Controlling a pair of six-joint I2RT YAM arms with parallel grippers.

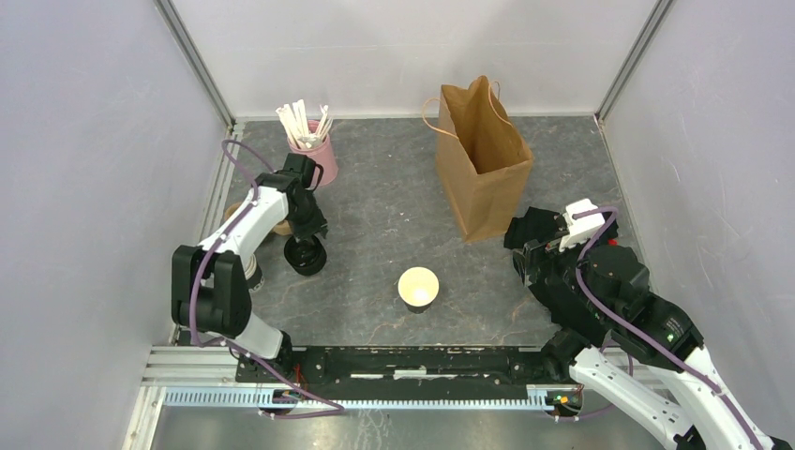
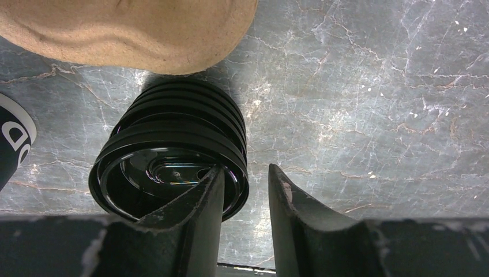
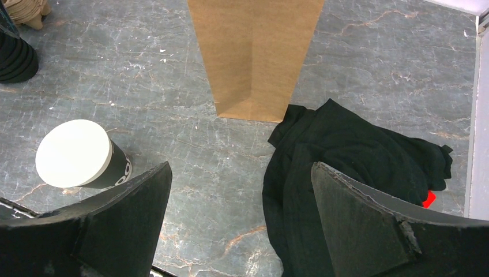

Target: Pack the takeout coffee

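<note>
Jaws of the left gripper (image 2: 245, 171) stood partly apart astride the rim of a stack of black lids (image 2: 173, 153). One finger was over the top lid and the other outside it, with bare table (image 2: 375, 115) showing between; no clamp was evident. Only the wrist view showed this clearly, though from above the fingertips were in sight. Just beyond the stack lay a tan pulp tray (image 2: 132, 29). To that gripper's left a dark side cup (image 2: 12, 138) was cut off by the frame. Farther beyond the gripper stood a pink cup of sticks (image 1: 317, 157).

The right gripper (image 3: 240, 164) was wide apart and empty. Ahead of it rose a paper bag (image 3: 256, 57). A black cloth (image 3: 357, 156) lay under its right finger, clear only from that wrist. The coffee cup (image 3: 86, 158) stood just off its left finger, between the two grippers. It was upright, long axis vertical, cream mouth up and uncapped.
</note>
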